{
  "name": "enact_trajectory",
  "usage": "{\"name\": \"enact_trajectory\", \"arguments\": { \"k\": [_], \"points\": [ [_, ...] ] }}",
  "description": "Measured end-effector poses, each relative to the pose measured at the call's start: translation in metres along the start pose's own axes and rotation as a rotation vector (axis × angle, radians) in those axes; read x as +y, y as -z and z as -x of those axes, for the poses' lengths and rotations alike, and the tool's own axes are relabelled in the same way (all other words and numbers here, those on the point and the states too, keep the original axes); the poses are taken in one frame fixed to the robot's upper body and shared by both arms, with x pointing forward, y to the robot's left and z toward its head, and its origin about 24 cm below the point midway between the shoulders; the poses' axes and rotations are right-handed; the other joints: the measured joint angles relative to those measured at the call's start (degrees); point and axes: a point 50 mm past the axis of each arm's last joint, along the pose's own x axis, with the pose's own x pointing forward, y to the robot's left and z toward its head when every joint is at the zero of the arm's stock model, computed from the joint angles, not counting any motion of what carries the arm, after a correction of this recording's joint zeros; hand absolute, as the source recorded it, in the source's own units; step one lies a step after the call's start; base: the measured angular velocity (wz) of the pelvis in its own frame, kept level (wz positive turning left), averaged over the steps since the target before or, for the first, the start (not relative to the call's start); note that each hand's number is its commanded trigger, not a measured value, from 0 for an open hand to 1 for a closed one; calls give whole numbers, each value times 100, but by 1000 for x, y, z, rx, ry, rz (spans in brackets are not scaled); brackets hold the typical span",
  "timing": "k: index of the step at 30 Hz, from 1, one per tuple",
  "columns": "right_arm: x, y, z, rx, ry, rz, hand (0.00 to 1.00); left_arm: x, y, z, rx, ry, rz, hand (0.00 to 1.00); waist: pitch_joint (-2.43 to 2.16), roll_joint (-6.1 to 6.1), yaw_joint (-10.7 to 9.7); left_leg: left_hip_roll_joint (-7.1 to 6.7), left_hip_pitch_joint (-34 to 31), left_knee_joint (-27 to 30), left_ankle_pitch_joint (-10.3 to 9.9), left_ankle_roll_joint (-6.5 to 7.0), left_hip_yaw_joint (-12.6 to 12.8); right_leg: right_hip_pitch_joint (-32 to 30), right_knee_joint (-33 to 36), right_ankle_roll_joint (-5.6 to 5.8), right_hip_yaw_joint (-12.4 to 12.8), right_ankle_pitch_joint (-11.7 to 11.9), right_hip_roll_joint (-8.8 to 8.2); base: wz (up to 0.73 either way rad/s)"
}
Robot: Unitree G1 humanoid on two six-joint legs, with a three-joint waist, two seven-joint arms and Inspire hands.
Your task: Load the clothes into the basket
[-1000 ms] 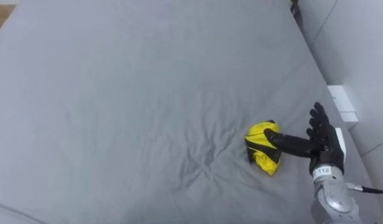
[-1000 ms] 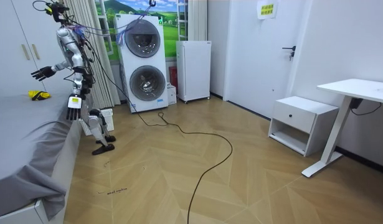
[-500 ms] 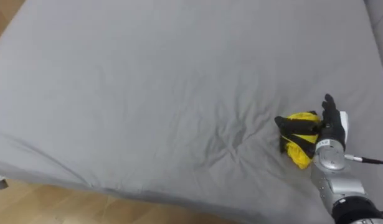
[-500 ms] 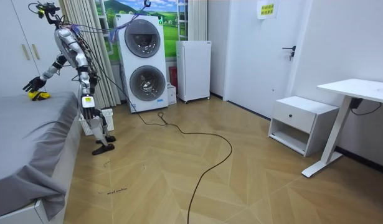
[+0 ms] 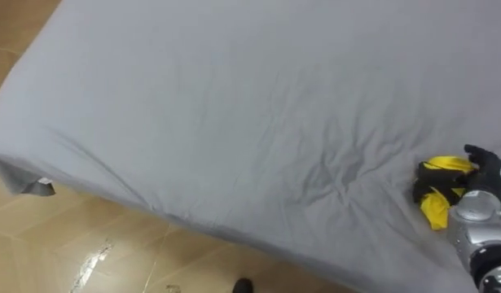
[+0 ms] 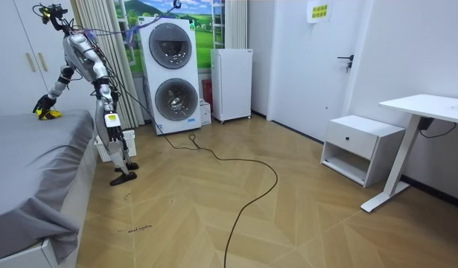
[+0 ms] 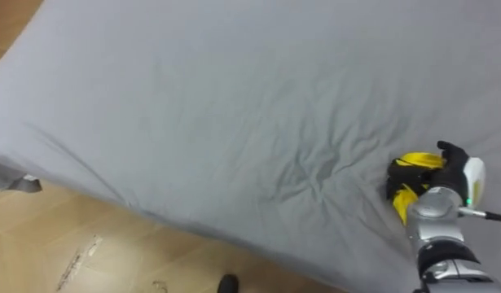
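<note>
A crumpled yellow garment [image 5: 440, 203] lies on the grey bed sheet [image 5: 234, 106], near the sheet's right side. My right hand [image 5: 481, 169] comes in from the lower right and rests on it, dark fingers [image 5: 434, 167] still mostly open over the cloth. The right eye view shows the same garment [image 7: 410, 177] under that hand [image 7: 453, 172]. In the room view I stand bent over the bed's side, right hand [image 6: 42, 106] down on the yellow garment [image 6: 48, 114]. My left hand [image 6: 109, 120] hangs by my body, away from the bed.
The bed's near edge [image 5: 152, 216] runs across the lower left, with wooden floor [image 5: 63, 252] below it. Behind me stand stacked washing machines [image 6: 169, 74], a white cabinet [image 6: 231, 83], a nightstand [image 6: 361, 149] and a desk [image 6: 426, 112].
I have bent further over the bed, so the eye view has shifted. My right hand has come down from beside the garment onto it, and its fingers have only begun to close on the cloth.
</note>
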Motion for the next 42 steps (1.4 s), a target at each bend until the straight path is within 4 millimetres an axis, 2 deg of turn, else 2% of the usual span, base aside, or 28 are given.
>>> {"name": "enact_trajectory", "arguments": {
  "k": [7, 12, 16, 18, 20, 22, 24, 25, 28, 30, 33, 38, 40, 42],
  "points": [
    [-6, 5, -2, 29, 4, 9, 100, 2, -10, -1, -35, -3, -2, 0, -5, 12, -14, -14, 0, -88, 2, 1, 9, -21, -43, 18, 2, -10, -6, 1],
    [-5, 9, -2, 56, -27, 19, 100, 2, -11, -1, -30, -5, -1, 0, -60, -84, -65, -18, 202, -392, 108, 0, 102, -5, -29, 19, 100, -9, -29, -7],
    [-4, 15, -1, 84, -61, 34, 100, 2, -11, -1, -29, -9, -3, 0, -71, -136, -85, -9, 534, -555, 122, -10, 141, 221, -38, 21, 174, -8, -26, -9],
    [-4, 19, 0, 98, -73, 36, 100, 4, -12, -1, -36, -15, 9, 0, -74, -197, -185, -5, 753, -632, 130, -12, 174, 388, -36, 21, 192, -8, -28, -5],
    [-2, 13, 0, 75, -83, 24, 100, 8, -12, -1, -37, -34, 29, 0, -82, -312, -234, 12, 857, -659, 130, -12, 302, 441, -43, 23, 328, -9, -20, -26],
    [-2, 5, 0, 45, -85, -3, 100, 11, -11, -1, -34, -47, 50, 0, -115, -405, -356, 14, 949, -669, 129, -12, 368, 510, -65, 24, 397, -8, -18, -23],
    [-3, 3, 0, 35, -82, -25, 100, 13, -10, -1, -31, -54, 51, 0, -181, -517, -478, 13, 1160, -696, 128, -12, 488, 691, -149, 45, 582, 5, -3, -23],
    [-4, 3, 1, 21, -84, -27, 100, 13, -9, 0, -32, -55, 51, 0, -183, -534, -501, 14, 1227, -709, 128, -12, 517, 736, -150, 48, 660, 7, 1, -36],
    [-6, 5, 8, -44, -107, -35, 100, 13, -4, 1, -20, -59, 54, 0, -195, -546, -579, 39, 1576, -805, 119, -4, 731, 944, -134, 62, 955, 11, 19, -42],
    [-14, 11, 10, -42, -95, -60, 100, 18, 2, 2, -3, -80, 94, 0, -200, -532, -696, 76, 1769, -824, 61, 26, 944, 1084, -165, 93, 1094, -37, 46, -28],
    [-28, 14, 13, -59, -61, -110, 100, 26, 10, 4, 21, -124, 137, 0, -219, -512, -816, 108, 1941, -896, 44, 34, 1102, 1119, -205, 112, 1350, -54, 103, -31],
    [-40, 22, 15, -50, -23, -133, 100, 29, 27, 8, 73, -142, 149, 0, -223, -503, -1029, 182, 2249, -946, -53, 4, 1431, 1265, -216, 90, 1609, -7, 160, -40],
    [-41, 27, 16, -41, -23, -127, 100, 28, 27, 9, 72, -137, 145, 0, -223, -499, -1110, 201, 2292, -945, -85, -16, 1509, 1270, -226, 81, 1733, 7, 195, -34],
    [-44, 33, 18, -32, -19, -123, 100, 28, 25, 8, 63, -134, 145, 0, -214, -481, -1283, 218, 2369, -949, -117, -29, 1584, 1304, -214, 79, 1801, 10, 212, -16]
  ]
}}
